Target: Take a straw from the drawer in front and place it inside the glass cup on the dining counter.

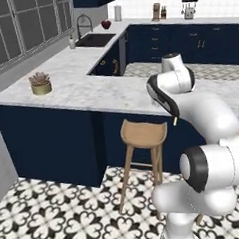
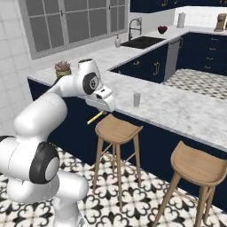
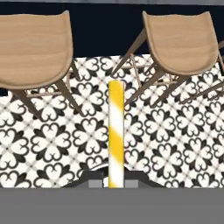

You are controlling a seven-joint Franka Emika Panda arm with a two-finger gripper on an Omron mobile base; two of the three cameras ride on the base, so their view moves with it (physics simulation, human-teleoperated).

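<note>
My gripper is shut on the straw, a thin yellow stick that pokes down and left from the hand, just below the edge of the dining counter. In the hand view the straw shows yellow-and-white stripes and rises from between the fingertips of the gripper, pointing over the tiled floor. Its tip peeks out under the hand in the left base view. The glass cup stands upright on the counter, a short way right of the hand. The drawer is out of view.
Two wooden stools stand against the counter's navy base, one just below the hand and the other well to its right. A small potted plant sits at the counter's left end. A sink lies further back. The floor is patterned tile.
</note>
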